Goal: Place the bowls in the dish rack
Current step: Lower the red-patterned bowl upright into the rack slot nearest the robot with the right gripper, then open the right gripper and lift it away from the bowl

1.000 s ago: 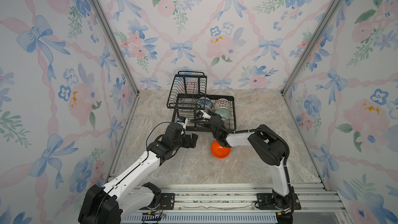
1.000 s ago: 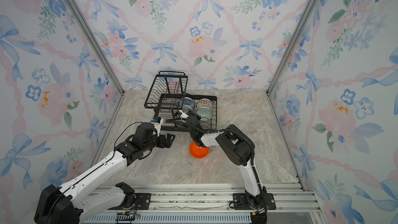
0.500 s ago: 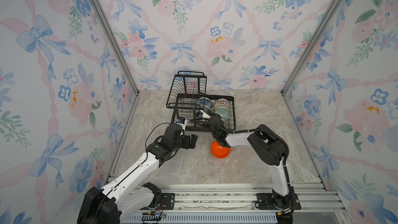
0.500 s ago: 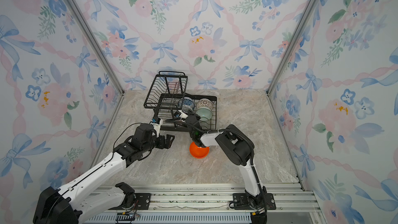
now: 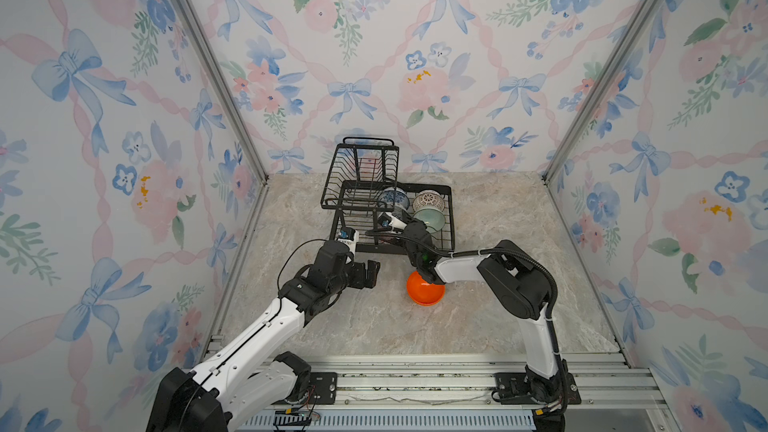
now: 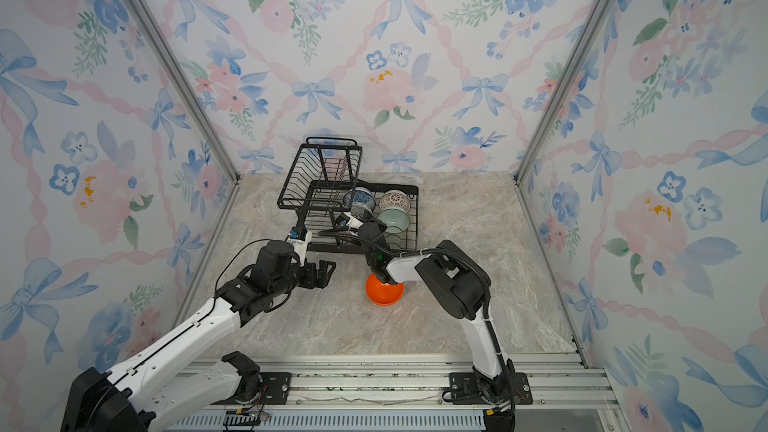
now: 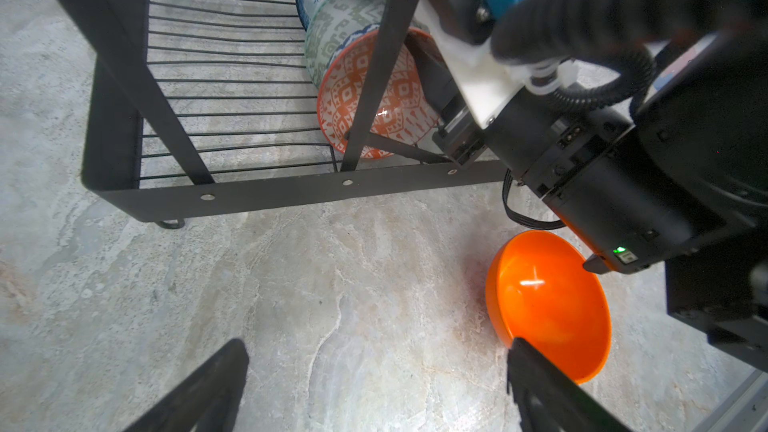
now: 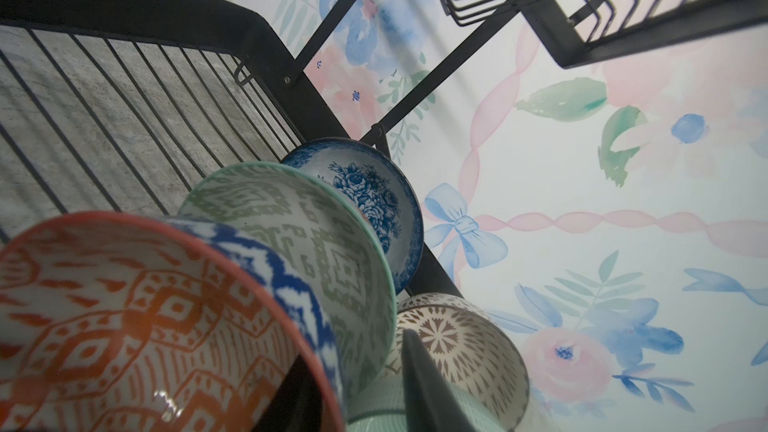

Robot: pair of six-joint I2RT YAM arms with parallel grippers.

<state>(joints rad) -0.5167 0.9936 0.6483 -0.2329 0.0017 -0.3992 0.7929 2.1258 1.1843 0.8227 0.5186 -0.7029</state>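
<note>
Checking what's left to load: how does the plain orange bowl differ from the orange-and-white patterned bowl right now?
Place: the plain orange bowl sits on the table before the dish rack; the patterned bowl is in its lower tray. Pose: the plain one rests opening up; the patterned one stands on edge beside the grey-green bowl. Look: solid orange versus orange-and-white geometric print. Both are small round bowls.

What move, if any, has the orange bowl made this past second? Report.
No. The orange bowl stays put, just ahead of the dish rack's front rail.
</note>
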